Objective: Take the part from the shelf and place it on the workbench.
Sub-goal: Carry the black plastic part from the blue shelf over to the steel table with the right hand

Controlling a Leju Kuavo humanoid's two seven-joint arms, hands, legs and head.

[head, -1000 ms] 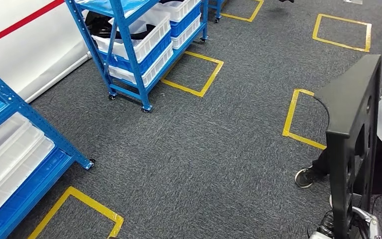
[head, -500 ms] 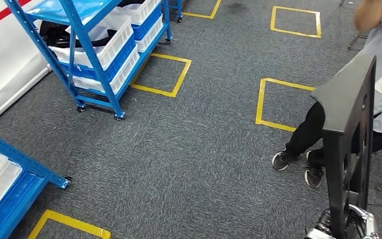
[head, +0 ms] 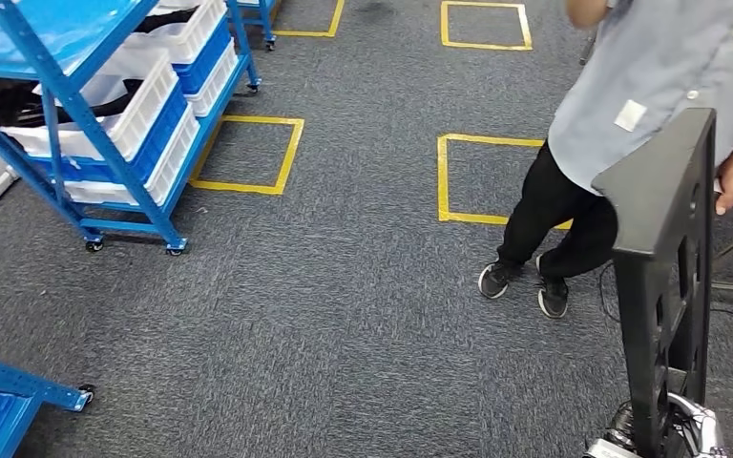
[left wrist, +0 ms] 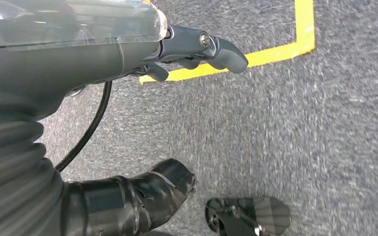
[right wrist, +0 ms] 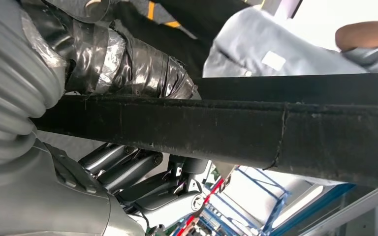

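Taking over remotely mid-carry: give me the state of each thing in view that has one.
black part: upright, held at its lower end by the right hand
left hand: holds nothing, fingers apart, above the carpet
blue shelf: standing, white bins on it
person: standing just behind the part

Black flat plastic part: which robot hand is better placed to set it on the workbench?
Right. The right robot hand already grips the tall black flat plastic part at its lower end, holding it upright. The left robot hand hangs over the grey carpet, holding nothing.
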